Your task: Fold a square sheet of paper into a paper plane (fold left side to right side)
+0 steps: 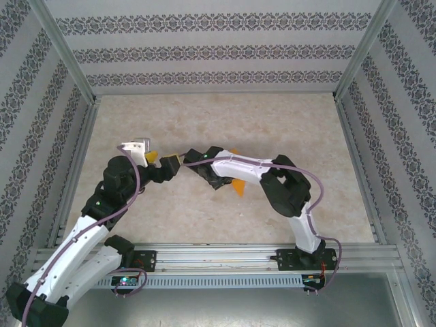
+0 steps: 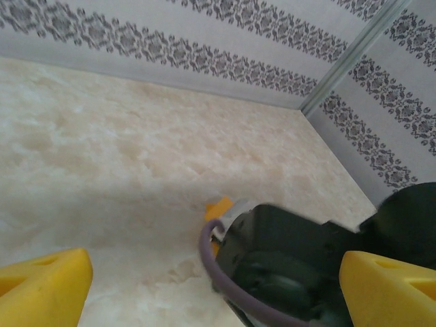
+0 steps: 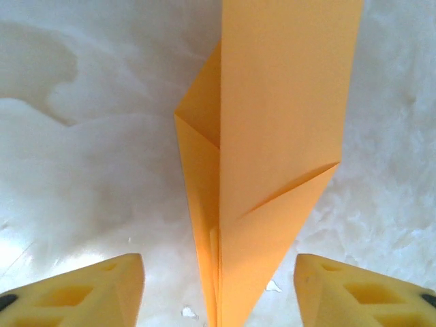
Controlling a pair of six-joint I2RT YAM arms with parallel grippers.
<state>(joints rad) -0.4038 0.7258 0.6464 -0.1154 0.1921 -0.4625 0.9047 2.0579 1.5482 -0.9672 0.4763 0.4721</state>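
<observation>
The orange paper (image 3: 272, 136) lies with its long axis from 12 to 6 o'clock between the parted jaws of the right gripper (image 3: 218, 276) (the nearer arm), while the left gripper (image 2: 214, 276) hangs spread wide and empty.

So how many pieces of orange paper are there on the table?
1. The folded orange sheet lies in the middle of the table, mostly under the right arm; another could hide beneath the arms.

Matt paper (image 3: 279, 136) (crisply creased) lies on a smooth, glossy tabletop (image 3: 88, 177).
</observation>
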